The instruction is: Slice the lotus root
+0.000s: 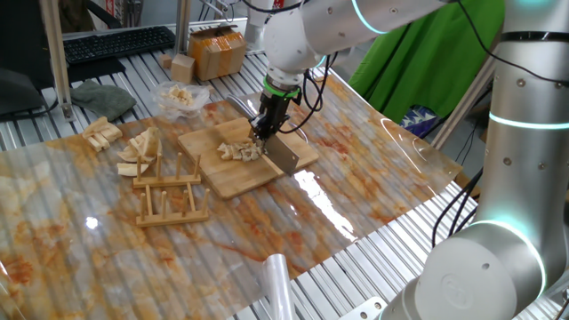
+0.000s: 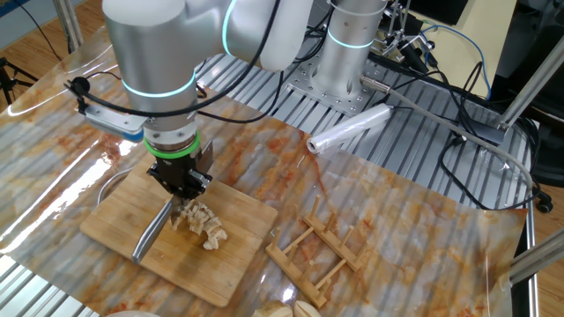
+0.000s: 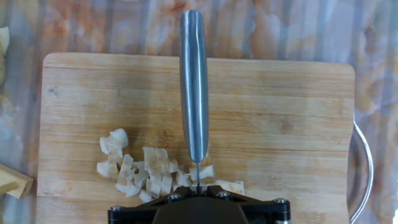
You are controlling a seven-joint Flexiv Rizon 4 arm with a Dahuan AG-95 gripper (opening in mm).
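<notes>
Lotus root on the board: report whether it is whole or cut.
Cut. The lotus root lies as a cluster of small cream pieces on the wooden board beside the knife.

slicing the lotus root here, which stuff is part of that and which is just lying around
Part of the job:
- lotus root, cut bits on the board
- knife
- wooden board
- gripper, shut on the knife

Just lying about:
- wooden rack
- tan wedge pieces
- clear bag of pale bits
- plastic roll

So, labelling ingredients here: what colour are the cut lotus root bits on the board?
Pale cream; the lotus root shows best in the hand view.
</notes>
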